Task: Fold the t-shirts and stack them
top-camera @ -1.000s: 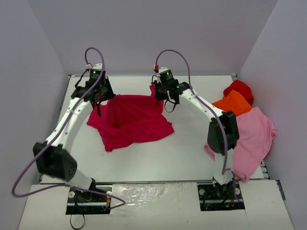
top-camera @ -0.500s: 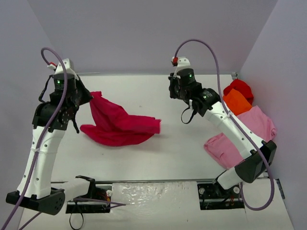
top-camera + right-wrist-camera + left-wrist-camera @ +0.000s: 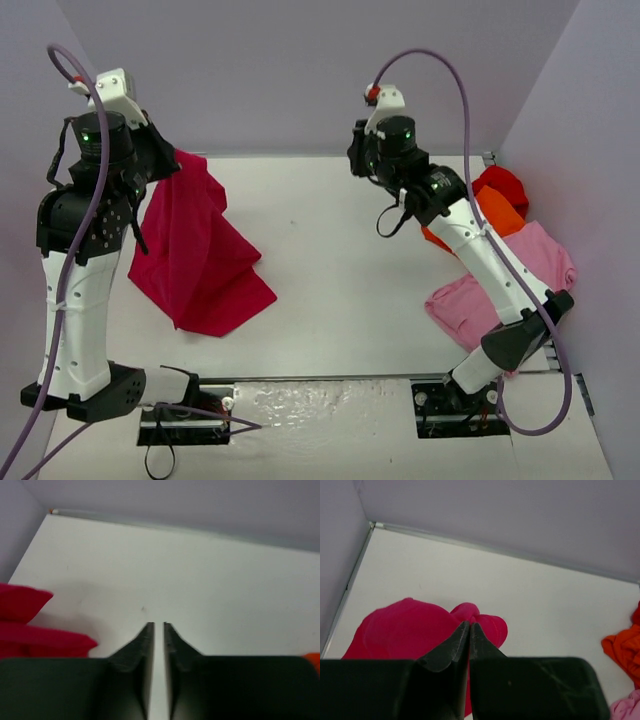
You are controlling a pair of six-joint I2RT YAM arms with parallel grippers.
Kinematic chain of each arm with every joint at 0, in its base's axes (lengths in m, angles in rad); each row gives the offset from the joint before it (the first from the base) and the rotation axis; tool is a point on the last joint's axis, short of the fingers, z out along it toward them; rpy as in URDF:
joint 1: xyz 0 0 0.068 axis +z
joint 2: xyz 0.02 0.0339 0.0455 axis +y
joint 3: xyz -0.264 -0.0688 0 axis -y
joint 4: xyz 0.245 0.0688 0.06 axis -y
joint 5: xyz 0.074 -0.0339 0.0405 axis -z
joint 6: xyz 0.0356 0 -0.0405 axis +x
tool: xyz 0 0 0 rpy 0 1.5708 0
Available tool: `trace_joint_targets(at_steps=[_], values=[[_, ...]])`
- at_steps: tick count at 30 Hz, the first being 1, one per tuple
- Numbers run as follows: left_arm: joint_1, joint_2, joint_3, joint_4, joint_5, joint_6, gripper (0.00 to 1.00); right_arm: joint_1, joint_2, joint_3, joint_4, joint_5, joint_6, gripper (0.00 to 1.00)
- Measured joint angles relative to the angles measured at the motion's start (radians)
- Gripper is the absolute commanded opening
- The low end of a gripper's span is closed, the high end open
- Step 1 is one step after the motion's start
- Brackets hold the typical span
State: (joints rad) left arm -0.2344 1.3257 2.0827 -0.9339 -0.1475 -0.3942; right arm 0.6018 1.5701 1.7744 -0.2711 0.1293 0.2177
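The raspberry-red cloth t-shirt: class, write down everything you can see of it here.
The raspberry-red cloth t-shirt is plain, soft and creased. It hangs in a loose cone from the left gripper, whose jaws are shut on its top. Its lower folds rest on the white table, near the left edge. No tag or print shows. Nothing else touches it.

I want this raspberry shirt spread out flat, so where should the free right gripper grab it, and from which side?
Probably its lower corner, approached from the table centre. The raspberry shirt hangs in a cone from the shut left gripper; that corner lies on the table, pointing toward the right gripper.
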Motion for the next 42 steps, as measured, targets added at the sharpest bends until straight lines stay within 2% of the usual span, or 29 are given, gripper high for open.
trace_joint_targets(at_steps=[3,7,9,14,21,25,29,32,35,39,42], values=[[0.0,-0.044,-0.129,-0.002,0.014,0.001,0.0,0.027,-0.038,-0.208,0.021,-0.035,0.035,0.5],[0.0,-0.037,-0.209,-0.011,0.028,0.001,0.0,0.156,-0.035,-0.415,0.027,-0.055,0.09,0.56],[0.0,-0.021,-0.216,-0.01,0.038,0.001,0.0,0.23,-0.033,-0.453,0.035,-0.074,0.118,0.58],[0.0,-0.008,-0.244,0.002,0.051,-0.001,0.0,0.391,-0.041,-0.527,0.207,-0.132,0.215,0.76],[-0.018,0.012,-0.281,0.019,0.069,-0.013,0.0,0.517,0.011,-0.644,0.474,-0.161,0.304,0.76],[-0.112,0.051,-0.253,0.017,0.069,-0.02,0.0,0.495,0.092,-0.638,0.533,-0.134,0.298,0.75],[-0.285,0.087,-0.227,0.018,0.04,-0.03,0.0,0.408,0.154,-0.583,0.539,-0.133,0.264,0.75],[-0.38,0.073,-0.268,0.032,0.044,-0.047,0.0,0.34,0.16,-0.528,0.54,-0.116,0.226,0.75],[-0.422,0.045,-0.32,0.042,0.042,-0.067,0.0,0.285,0.158,-0.478,0.539,-0.09,0.179,0.75],[-0.418,0.01,-0.343,0.047,0.011,-0.085,0.0,0.238,0.141,-0.473,0.53,-0.084,0.126,0.75],[-0.418,-0.02,-0.346,0.042,-0.011,-0.089,0.0,0.191,0.134,-0.473,0.528,-0.105,0.117,0.64]])
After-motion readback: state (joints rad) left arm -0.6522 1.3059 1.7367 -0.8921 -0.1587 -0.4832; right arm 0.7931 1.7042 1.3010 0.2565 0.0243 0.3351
